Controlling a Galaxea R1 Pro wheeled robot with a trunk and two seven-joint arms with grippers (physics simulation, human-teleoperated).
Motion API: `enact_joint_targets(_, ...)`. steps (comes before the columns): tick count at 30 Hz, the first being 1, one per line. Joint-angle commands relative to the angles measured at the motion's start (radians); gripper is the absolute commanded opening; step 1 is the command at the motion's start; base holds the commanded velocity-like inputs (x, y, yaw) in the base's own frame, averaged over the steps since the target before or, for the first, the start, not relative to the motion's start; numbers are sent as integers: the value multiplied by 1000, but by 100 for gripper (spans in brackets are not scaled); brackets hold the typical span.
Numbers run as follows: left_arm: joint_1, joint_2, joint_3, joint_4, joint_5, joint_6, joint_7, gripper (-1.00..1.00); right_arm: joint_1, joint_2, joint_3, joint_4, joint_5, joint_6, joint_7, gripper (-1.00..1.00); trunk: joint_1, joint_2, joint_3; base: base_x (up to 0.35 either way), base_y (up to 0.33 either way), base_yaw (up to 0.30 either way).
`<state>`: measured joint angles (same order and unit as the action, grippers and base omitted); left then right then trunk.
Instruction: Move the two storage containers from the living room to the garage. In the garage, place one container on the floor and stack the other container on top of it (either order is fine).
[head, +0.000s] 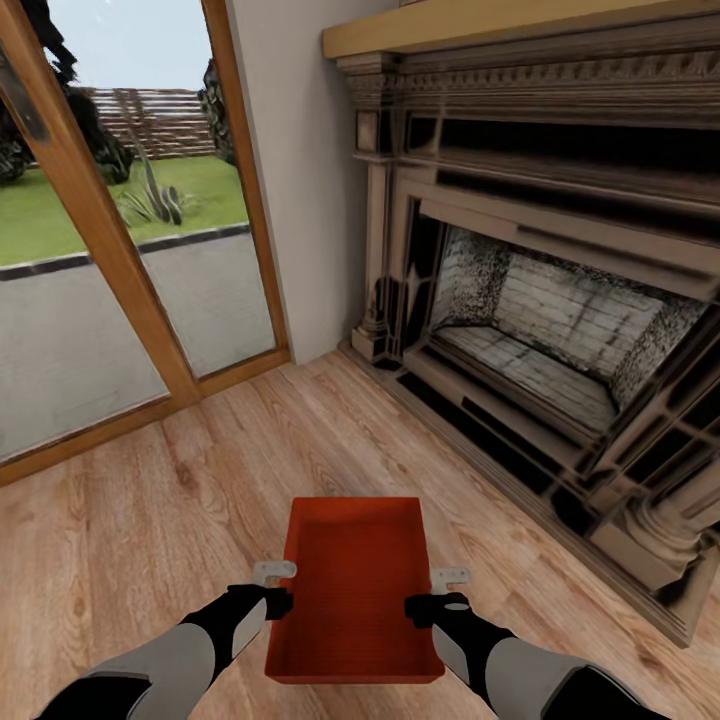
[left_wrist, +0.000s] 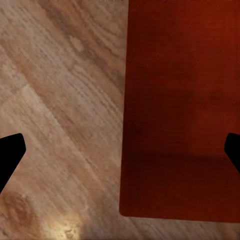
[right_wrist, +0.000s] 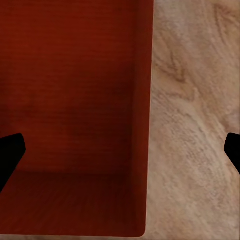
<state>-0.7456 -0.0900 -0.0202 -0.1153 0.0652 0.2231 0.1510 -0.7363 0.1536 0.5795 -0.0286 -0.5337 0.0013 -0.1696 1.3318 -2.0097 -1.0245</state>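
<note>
One orange-red storage container (head: 355, 585) lies low on the light wood plank floor of the living room, straight ahead of me, its long side pointing away. My left gripper (head: 278, 590) is open over the container's left wall (left_wrist: 131, 100), one finger outside it and one over the ribbed base. My right gripper (head: 432, 592) is open in the same way across the right wall (right_wrist: 145, 100). Both wrist views look down on the bin's red inside (right_wrist: 75, 100) and the planks beside it (left_wrist: 60, 100). Nothing is pinched between either pair of fingers.
A dark fireplace (head: 540, 330) with a brick firebox and a projecting hearth base runs along the right. A wood-framed glass door (head: 120, 260) fills the far left, with a beige wall strip (head: 300, 180) between. Open plank floor (head: 150, 500) lies to the left.
</note>
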Motion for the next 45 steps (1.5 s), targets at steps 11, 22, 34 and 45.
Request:
enact_joint_targets(11, 0, -3, -2, -2, 7, 8, 5, 100, 0, -1, 9, 0, -9, 1, -4, 100, 27, -49, -23, 0, 0, 0)
enact_joint_targets(22, 0, -2, -2, -2, 7, 7, 5, 100, 0, -2, 10, 0, -9, 2, -4, 100, 69, -126, -57, 0, 0, 0)
enact_joint_targets(34, 0, -2, -1, -2, 7, 7, 5, 100, 0, -2, 10, 0, -9, 2, -4, 100, 80, -147, -66, 0, 0, 0)
enact_joint_targets(45, 0, -3, -2, -2, 8, 6, 5, 100, 0, -23, 10, -1, -10, 2, -4, 100, 100, -182, -82, 0, 0, 0)
